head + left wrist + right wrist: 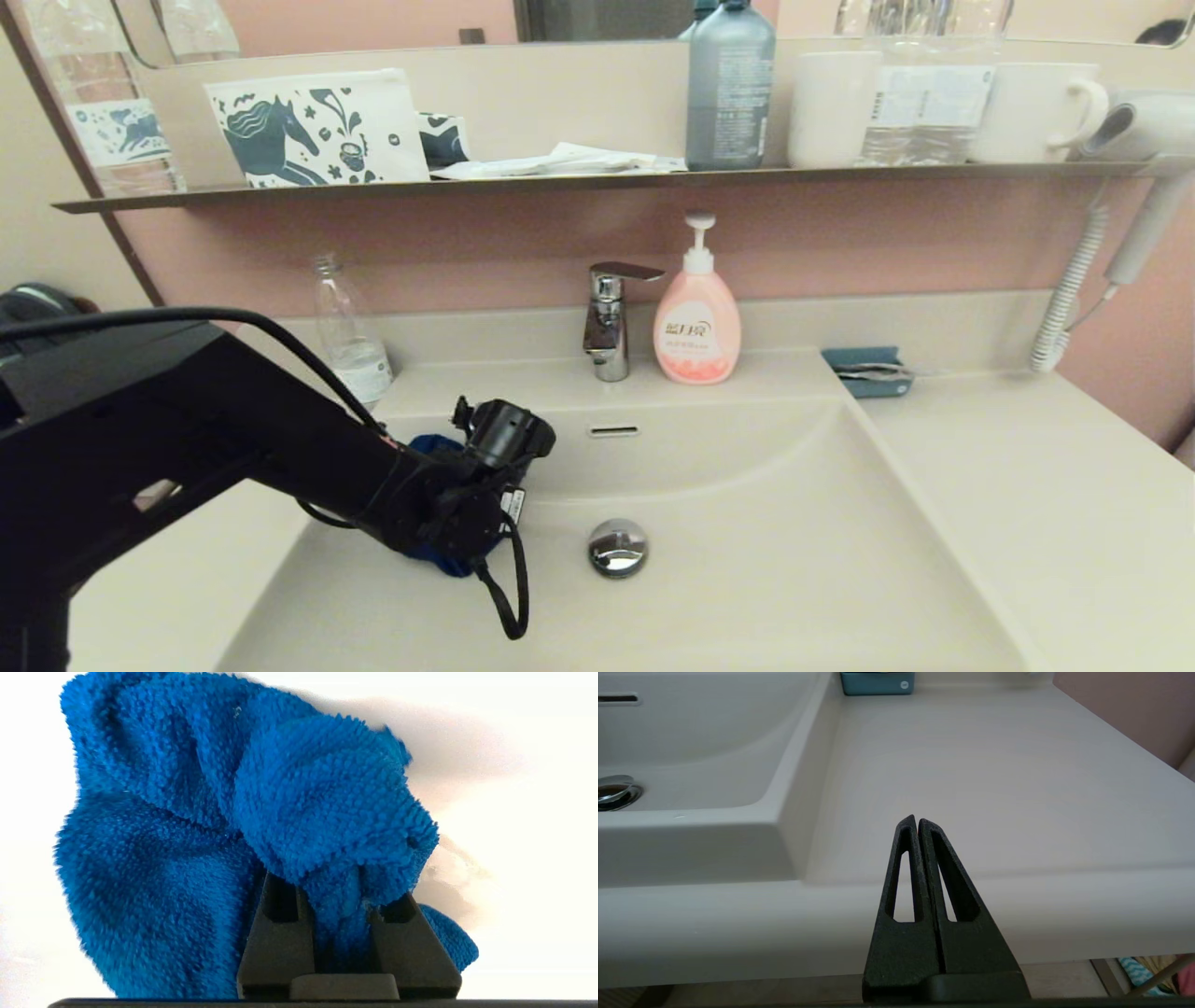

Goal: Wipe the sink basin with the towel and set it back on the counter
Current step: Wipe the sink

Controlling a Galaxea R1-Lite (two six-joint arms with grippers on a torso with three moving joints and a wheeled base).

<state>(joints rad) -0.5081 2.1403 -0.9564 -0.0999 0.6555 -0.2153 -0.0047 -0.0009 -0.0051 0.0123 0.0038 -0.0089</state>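
The right gripper (917, 823), fingers pressed together on nothing, hangs parked off the front edge of the worktop (994, 779), out of the head camera's sight. Farther in, the left gripper (338, 905) reaches into the left side of the sink basin (747, 560), clamped on a bunched fold of the blue towel (187, 835), which sits against the pale basin surface to the left of the chrome drain plug (617, 547). Only a narrow pinch of cloth sits between the fingers, so a hard drag across the sloping wall could pull the towel free. Behind stand the faucet (609, 322), a pink soap dispenser (697, 322) and a clear bottle (350, 327); a wide sweep toward the back edge could knock them over.
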